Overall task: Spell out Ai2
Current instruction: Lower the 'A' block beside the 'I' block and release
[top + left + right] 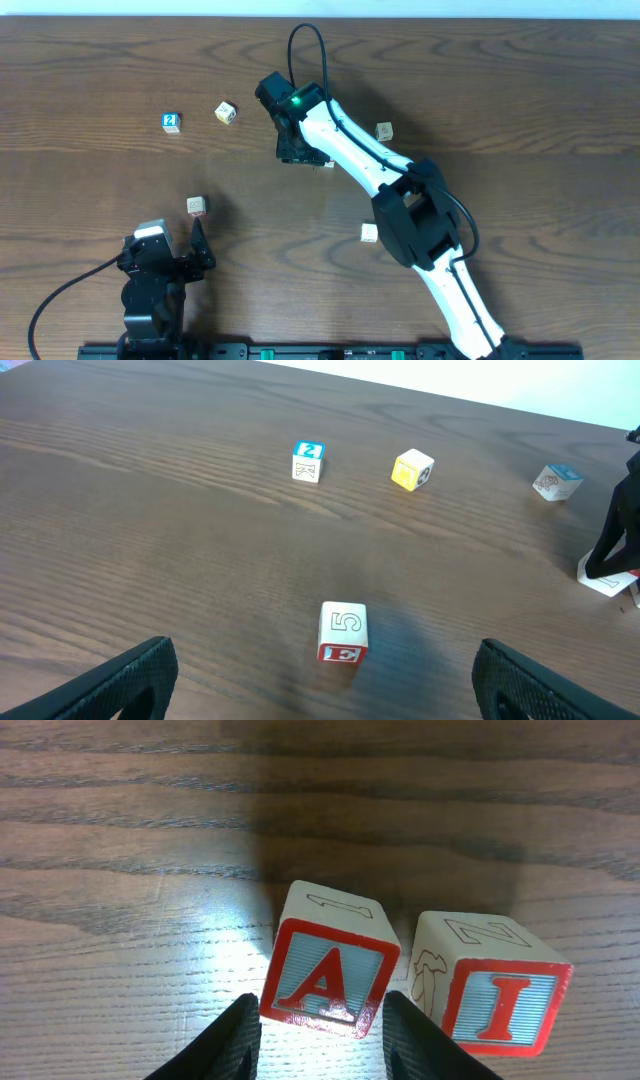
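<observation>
Block A (330,970) lies between the right hand's (320,1004) fingers (238,1042), beside block I (495,992).

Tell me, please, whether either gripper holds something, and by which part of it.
The right gripper appears to hold the red-framed wooden letter A block by its left and right sides. The left gripper is open and holds nothing.
</observation>
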Robot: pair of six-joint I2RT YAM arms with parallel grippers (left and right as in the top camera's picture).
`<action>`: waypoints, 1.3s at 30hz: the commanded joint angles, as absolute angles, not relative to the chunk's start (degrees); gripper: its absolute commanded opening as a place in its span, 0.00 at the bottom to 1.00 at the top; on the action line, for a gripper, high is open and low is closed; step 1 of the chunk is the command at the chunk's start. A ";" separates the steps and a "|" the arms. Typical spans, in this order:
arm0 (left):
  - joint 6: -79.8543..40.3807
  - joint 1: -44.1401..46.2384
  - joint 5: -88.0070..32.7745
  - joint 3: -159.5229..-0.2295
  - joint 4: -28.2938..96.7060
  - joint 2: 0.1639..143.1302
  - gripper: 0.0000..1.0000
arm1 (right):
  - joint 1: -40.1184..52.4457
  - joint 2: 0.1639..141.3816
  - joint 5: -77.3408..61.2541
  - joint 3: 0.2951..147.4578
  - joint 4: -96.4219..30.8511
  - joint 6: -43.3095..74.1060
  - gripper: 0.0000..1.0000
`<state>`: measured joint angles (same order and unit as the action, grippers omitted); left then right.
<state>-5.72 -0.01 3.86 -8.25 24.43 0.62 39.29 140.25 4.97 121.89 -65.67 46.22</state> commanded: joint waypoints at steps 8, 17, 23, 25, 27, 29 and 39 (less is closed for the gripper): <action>-4.89 -0.36 4.49 -7.14 24.64 0.27 0.95 | 38.70 141.69 6.24 122.85 -65.73 45.91 0.40; -4.91 -0.36 4.49 -7.14 24.64 0.27 0.95 | 38.65 141.69 7.57 122.85 -65.21 44.49 0.42; -4.91 -0.36 4.49 -7.14 24.64 0.27 0.96 | 38.65 141.67 7.57 122.85 -64.66 43.55 0.43; -4.89 -0.36 4.49 -7.14 24.64 0.27 0.95 | 38.65 141.67 7.77 122.85 -64.20 42.81 0.44; -4.91 -0.36 4.49 -7.14 24.64 0.27 0.96 | 38.65 141.69 7.75 122.85 -63.94 42.57 0.44; -4.91 -0.36 4.49 -7.14 24.64 0.27 0.95 | 38.65 141.69 7.77 122.85 -63.64 42.54 0.44; -4.91 -0.36 4.49 -7.14 24.64 0.27 0.95 | 38.65 141.69 9.04 122.85 -62.78 40.95 0.48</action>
<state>-5.72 -0.01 3.86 -8.25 24.43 0.62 39.18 140.25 7.51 121.89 -63.05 42.06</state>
